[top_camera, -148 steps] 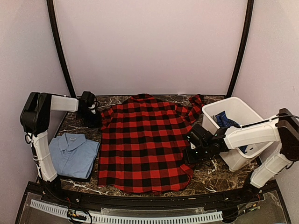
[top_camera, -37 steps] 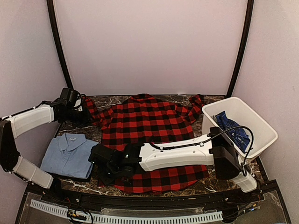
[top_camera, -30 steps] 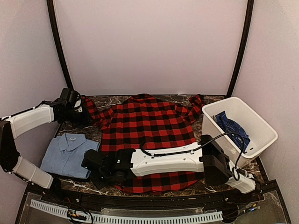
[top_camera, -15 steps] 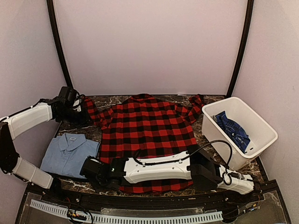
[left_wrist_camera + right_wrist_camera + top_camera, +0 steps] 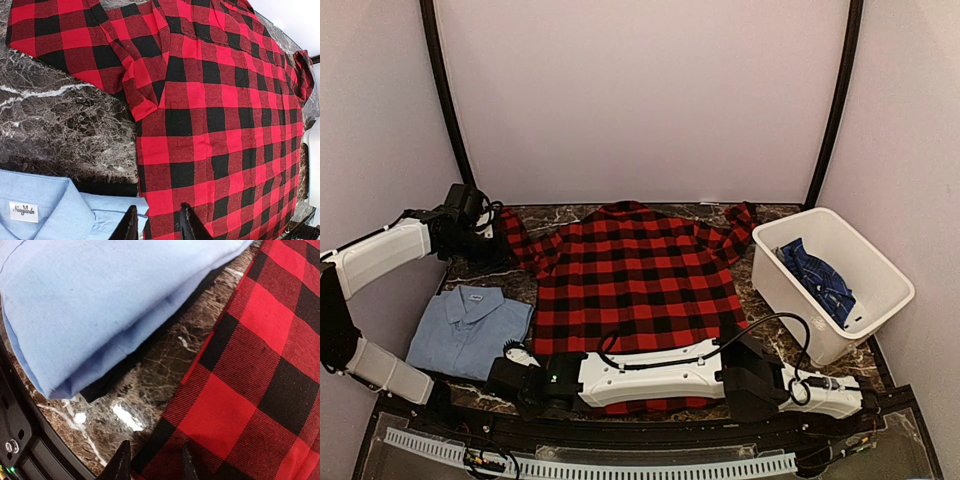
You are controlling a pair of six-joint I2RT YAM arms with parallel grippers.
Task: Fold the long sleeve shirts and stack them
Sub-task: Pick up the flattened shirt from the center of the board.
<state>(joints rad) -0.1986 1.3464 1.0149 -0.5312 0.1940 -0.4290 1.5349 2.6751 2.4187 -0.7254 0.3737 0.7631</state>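
Observation:
The red-and-black checked flannel (image 5: 630, 275) lies spread flat mid-table. It also shows in the left wrist view (image 5: 220, 100) and the right wrist view (image 5: 260, 380). The light blue shirt (image 5: 470, 330) lies folded at the front left. The dark blue patterned shirt (image 5: 820, 278) sits in the white bin (image 5: 786, 296). My left gripper (image 5: 492, 235) is at the back left by the flannel's left sleeve, jaws open (image 5: 157, 227). My right gripper (image 5: 508, 375) reaches across the front. It is open (image 5: 155, 465) low over the flannel's front-left hem corner, beside the light blue shirt (image 5: 90, 305).
The right arm (image 5: 670, 370) lies along the front edge over the flannel's hem. A dark pad (image 5: 130, 365) shows under the light blue shirt. A strip of bare marble (image 5: 60, 140) separates the two shirts. Walls close in on both sides.
My right arm swept from the right side across the front and dropped to the flannel's front-left corner. My left arm rose at the back left.

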